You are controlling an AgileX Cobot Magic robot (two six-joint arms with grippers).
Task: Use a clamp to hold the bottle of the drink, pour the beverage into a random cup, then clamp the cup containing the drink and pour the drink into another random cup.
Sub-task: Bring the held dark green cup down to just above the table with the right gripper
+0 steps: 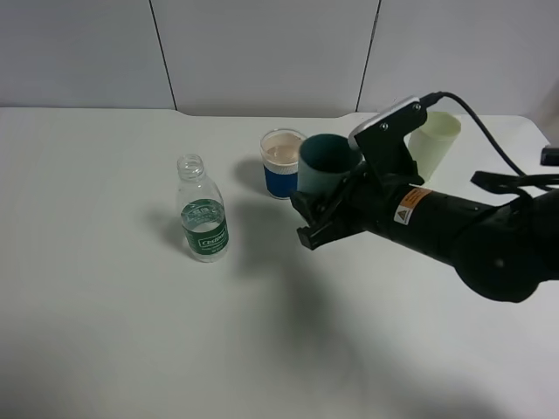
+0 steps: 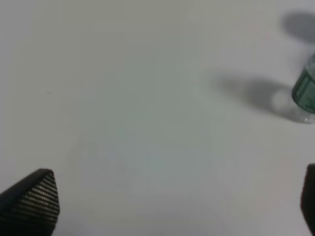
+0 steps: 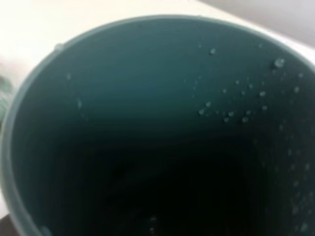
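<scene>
The bottle [image 1: 203, 220] stands upright and uncapped, well apart from the right gripper [image 1: 325, 212] on its far left; the left gripper [image 2: 177, 206], jaws spread wide, hovers over bare table with nothing held. Just beyond the right gripper's tips sits the white cup with a blue band [image 1: 282, 163]. The right gripper, pressed together on the teal cup [image 1: 327, 166], holds it lifted and about upright; droplets cling inside. Risk: a slipping pinch drops the cup.
</scene>
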